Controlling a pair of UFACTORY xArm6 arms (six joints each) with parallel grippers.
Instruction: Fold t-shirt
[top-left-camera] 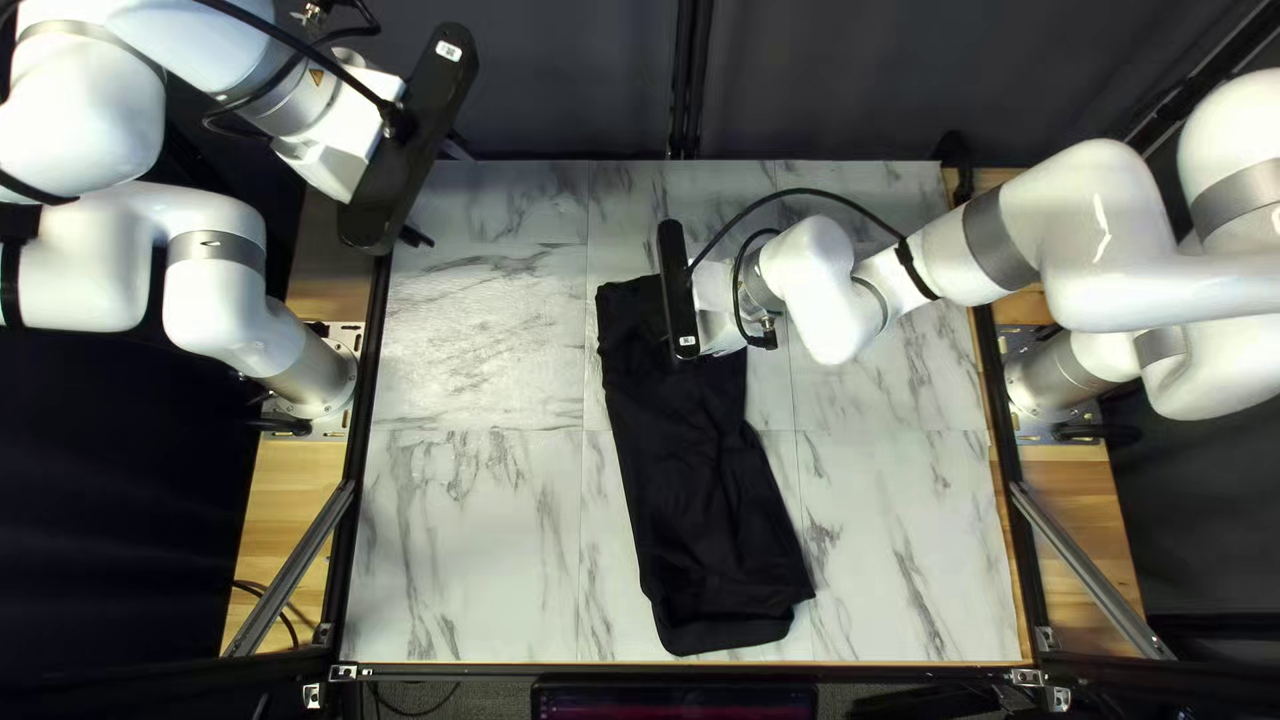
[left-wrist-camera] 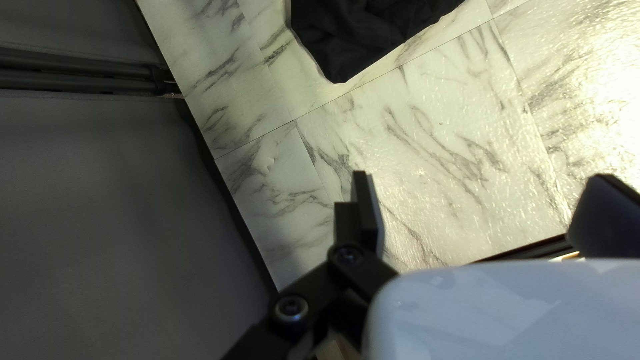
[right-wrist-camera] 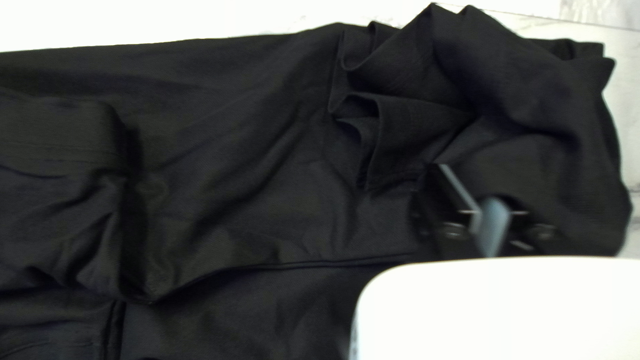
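Lying on marbled table (top-left-camera: 467, 534), black t-shirt (top-left-camera: 700, 494), dark curtain (top-left-camera: 574, 80) beyond, left gripper (top-left-camera: 450, 198), jaws wide, right gripper (top-left-camera: 720, 310), cannot tell jaws

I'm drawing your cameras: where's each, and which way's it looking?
Top left view: above the table's near edge, looking down at a slant toward the curtain; left arm and right arm show.
Left wrist view: on that wrist, looking down past my open left gripper at the table.
Right wrist view: on that wrist, looking down at the black shirt; right gripper shows.
All share the shirt.
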